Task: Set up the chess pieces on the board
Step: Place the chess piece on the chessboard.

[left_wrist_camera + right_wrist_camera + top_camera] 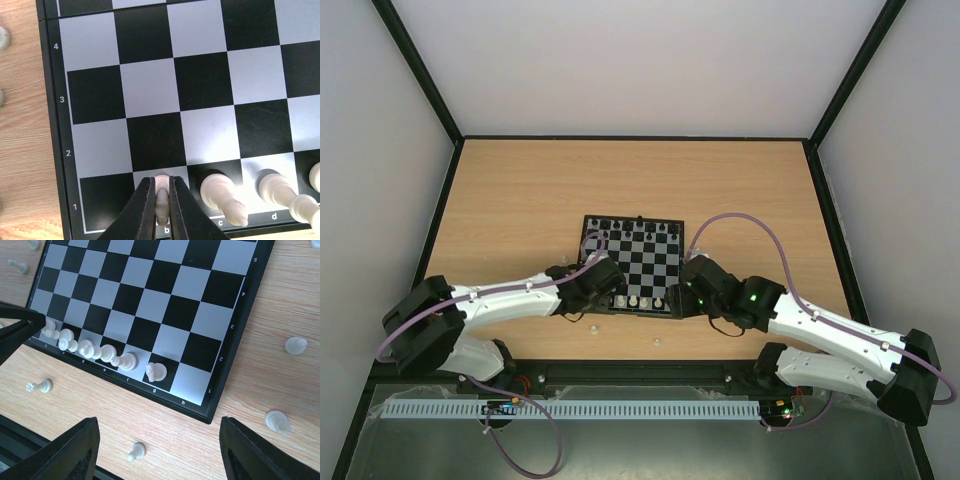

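The board [645,262] lies mid-table, black and pale squares in a thin black frame. My left gripper [162,200] is shut on a whitish piece [161,192] that stands on the pale square b1 of the board [150,90]. Beside it stand whitish pieces on c1 [222,197] and d1 [282,192]. In the right wrist view the near rank holds several whitish pieces [105,352], ending with a knight [156,371] on g1. My right gripper [160,450] hangs open over the wood just off the board's near right corner, above a loose whitish pawn [135,451].
Loose whitish pieces dot the table: two by the near edge [41,386], three right of the board [296,345] [278,421], others off its left side [3,37]. Several black pieces line the far rank [638,225]. Black rails edge the table.
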